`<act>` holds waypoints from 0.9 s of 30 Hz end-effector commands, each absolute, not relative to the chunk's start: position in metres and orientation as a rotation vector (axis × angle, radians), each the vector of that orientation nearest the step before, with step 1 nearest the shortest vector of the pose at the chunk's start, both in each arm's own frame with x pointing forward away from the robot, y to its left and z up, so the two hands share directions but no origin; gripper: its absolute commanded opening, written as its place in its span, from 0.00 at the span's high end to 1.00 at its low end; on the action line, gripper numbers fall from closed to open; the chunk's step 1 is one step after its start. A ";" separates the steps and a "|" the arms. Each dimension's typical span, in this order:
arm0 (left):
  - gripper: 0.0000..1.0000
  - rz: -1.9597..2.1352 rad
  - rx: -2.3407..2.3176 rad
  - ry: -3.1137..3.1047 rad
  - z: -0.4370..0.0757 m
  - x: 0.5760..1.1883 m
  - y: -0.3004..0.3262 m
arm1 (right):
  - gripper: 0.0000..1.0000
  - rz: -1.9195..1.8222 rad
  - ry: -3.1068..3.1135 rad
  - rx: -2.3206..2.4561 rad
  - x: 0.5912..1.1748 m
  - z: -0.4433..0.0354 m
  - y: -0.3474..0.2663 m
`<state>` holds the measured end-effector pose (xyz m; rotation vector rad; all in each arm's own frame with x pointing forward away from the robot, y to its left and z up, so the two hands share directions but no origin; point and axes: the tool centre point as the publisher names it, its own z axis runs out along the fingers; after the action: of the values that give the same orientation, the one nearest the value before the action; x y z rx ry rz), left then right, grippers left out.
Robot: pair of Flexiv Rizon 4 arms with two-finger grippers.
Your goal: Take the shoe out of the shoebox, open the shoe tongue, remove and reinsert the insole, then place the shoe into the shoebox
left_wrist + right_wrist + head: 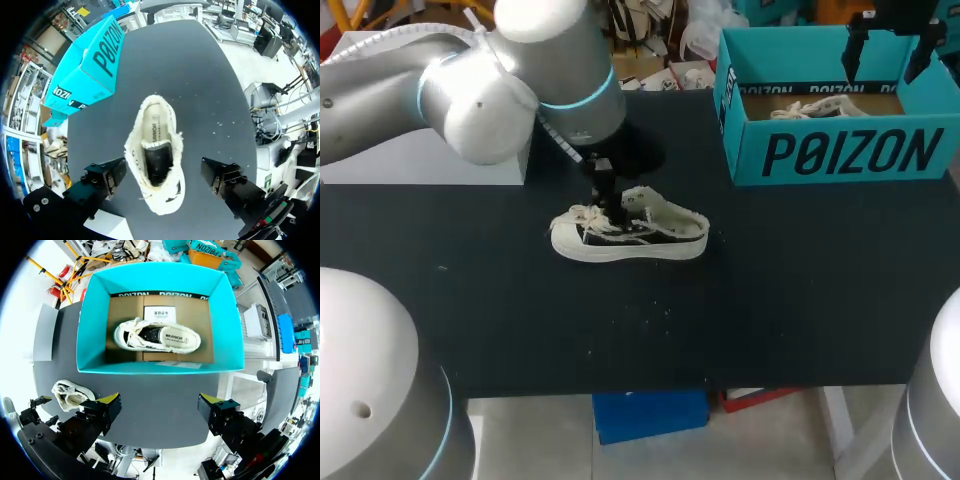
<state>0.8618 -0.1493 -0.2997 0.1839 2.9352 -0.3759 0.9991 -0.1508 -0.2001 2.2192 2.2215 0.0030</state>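
Your left end effector [164,175] hangs over the white low-top sneaker [630,238], opened wide to either side of it and gripping nothing. The sneaker sits on its sole near the middle of the counter [770,300], toe toward 9 o'clock. At its 2 o'clock stands the teal shoebox [840,150] with a second sneaker [157,336] inside. Your right end effector [159,405] hovers above the box, wide open and empty.
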 end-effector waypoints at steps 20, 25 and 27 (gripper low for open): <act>0.00 -0.698 0.161 2.932 -0.273 0.857 -0.070 | 0.00 0.001 2.222 2.220 0.999 -0.200 -0.150; 0.00 -0.698 0.161 2.932 -0.273 0.857 -0.070 | 0.00 0.001 2.222 2.220 0.999 -0.200 -0.150; 0.00 -0.710 0.155 2.923 -0.272 0.860 -0.069 | 0.00 0.001 2.222 2.220 0.999 -0.200 -0.150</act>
<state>0.8581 -0.0714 -0.2708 0.1550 2.9330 -0.6928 0.9990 -0.1507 -0.2001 2.2191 2.2216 0.0029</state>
